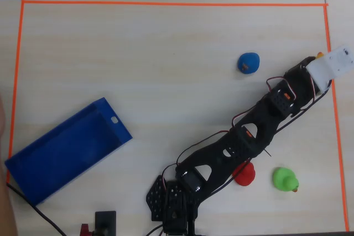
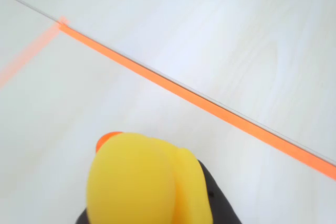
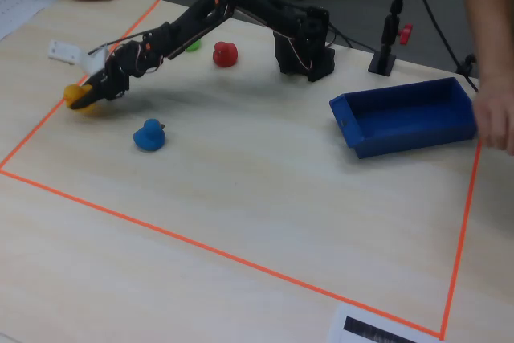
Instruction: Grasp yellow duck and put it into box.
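Note:
The yellow duck (image 2: 142, 182) fills the bottom of the wrist view, held between the dark jaws of my gripper (image 2: 149, 205), which is shut on it. In the fixed view the yellow duck (image 3: 75, 95) sits at the tip of the gripper (image 3: 87, 95), at the table's left near the tape line. From overhead only a sliver of the duck (image 1: 319, 55) shows beside the white wrist mount, which hides the gripper. The box (image 1: 55, 131), a dark-blue tray, lies far off at the lower left; in the fixed view the box (image 3: 409, 138) is at the right.
A blue duck (image 1: 248, 63) lies near the gripper. A red duck (image 1: 244, 174) and a green duck (image 1: 285, 179) sit by the arm's base. Orange tape (image 2: 210, 106) borders the work area. A person's hand (image 3: 494, 118) rests beside the box.

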Controlling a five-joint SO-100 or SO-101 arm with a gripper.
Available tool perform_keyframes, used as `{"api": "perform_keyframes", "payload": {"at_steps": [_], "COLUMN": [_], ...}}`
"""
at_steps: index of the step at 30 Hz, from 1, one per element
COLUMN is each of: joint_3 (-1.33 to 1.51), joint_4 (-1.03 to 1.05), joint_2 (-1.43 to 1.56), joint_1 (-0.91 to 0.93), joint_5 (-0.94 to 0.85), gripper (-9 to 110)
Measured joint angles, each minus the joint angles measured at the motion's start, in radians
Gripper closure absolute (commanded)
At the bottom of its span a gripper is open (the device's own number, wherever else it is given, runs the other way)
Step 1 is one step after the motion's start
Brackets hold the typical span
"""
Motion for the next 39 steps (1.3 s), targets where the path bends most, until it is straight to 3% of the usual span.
{"api": "perform_keyframes", "payload": {"at_steps": [8, 25, 32, 39], "joint_3": [0.061, 0.976, 1.055, 1.037], "joint_4": [0.483, 1.313, 1.715, 1.738], "joint_2": [0.413, 1.618, 1.959, 1.769], "joint_1": [-0.186, -0.775, -1.270, -1.856], "joint_5": [0.233, 0.184, 0.397, 0.653], "gripper": [101, 101, 101, 101]}}
